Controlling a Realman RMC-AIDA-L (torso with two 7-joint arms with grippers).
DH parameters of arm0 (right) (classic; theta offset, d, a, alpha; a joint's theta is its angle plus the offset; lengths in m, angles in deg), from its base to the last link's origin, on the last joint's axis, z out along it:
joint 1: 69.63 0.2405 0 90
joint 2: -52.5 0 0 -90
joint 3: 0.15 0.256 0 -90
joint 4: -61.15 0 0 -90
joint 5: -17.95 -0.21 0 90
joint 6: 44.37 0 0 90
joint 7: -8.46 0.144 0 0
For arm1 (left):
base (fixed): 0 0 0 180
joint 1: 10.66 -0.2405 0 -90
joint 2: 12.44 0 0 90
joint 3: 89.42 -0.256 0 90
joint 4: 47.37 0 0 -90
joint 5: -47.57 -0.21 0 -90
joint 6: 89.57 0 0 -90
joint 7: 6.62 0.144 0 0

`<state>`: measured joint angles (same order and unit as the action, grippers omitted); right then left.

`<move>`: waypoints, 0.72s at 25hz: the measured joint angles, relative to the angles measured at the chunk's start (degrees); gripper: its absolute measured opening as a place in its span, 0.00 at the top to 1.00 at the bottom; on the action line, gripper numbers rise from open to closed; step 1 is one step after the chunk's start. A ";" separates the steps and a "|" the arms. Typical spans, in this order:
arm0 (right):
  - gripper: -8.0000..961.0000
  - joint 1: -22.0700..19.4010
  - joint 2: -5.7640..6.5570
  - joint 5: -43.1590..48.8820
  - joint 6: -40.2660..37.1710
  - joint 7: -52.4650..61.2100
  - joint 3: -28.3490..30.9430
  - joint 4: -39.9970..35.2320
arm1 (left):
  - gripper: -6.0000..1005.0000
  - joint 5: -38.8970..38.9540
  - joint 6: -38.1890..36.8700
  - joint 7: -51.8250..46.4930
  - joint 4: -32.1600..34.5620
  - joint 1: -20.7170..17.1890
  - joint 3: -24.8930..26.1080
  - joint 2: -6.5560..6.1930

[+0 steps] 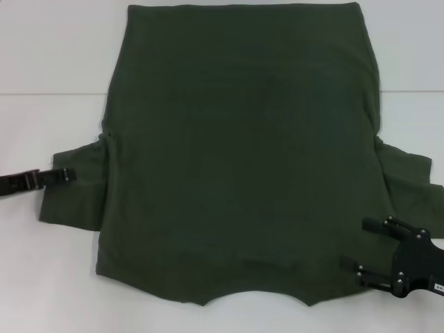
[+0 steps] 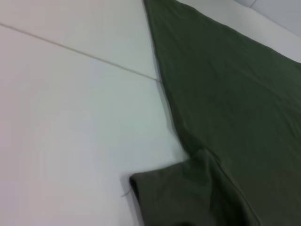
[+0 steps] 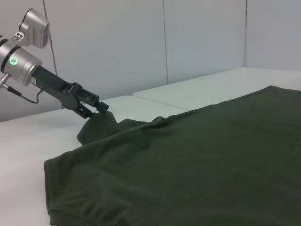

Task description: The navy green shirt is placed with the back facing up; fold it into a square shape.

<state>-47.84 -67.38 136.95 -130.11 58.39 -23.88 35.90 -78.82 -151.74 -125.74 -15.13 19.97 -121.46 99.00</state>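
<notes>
The navy green shirt lies spread flat on the white table, neckline toward me and hem at the far side. My left gripper is at the outer edge of the left sleeve, open at the fabric. The right wrist view shows this left gripper with the sleeve drawn up into a small peak at its tips. My right gripper hovers open over the shirt's near right shoulder, fingers spread with nothing between them. The left wrist view shows the sleeve and the shirt's side edge.
The white table has a seam line running across its far part. The seam line also shows in the left wrist view. Grey wall panels stand behind the table. Bare tabletop lies to both sides of the shirt.
</notes>
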 joint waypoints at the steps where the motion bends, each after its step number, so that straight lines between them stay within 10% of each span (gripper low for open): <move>1: 0.07 0.02 0.00 0.00 0.00 0.00 0.00 -0.02 | 0.07 0.00 -0.10 0.00 -0.12 -0.03 -0.17 0.08; 14: 0.07 0.39 0.00 0.01 -0.11 0.00 0.00 -0.37 | 0.15 0.10 -2.48 3.03 0.22 0.11 -2.98 0.78; 18: 0.08 0.54 -0.02 0.01 -0.22 0.00 -0.08 -0.25 | 0.20 0.60 -2.11 4.38 4.12 -1.40 -2.73 2.93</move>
<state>-47.29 -67.40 136.96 -130.33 58.39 -23.96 35.64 -78.22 -153.85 -121.36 -11.01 18.57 -124.19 101.93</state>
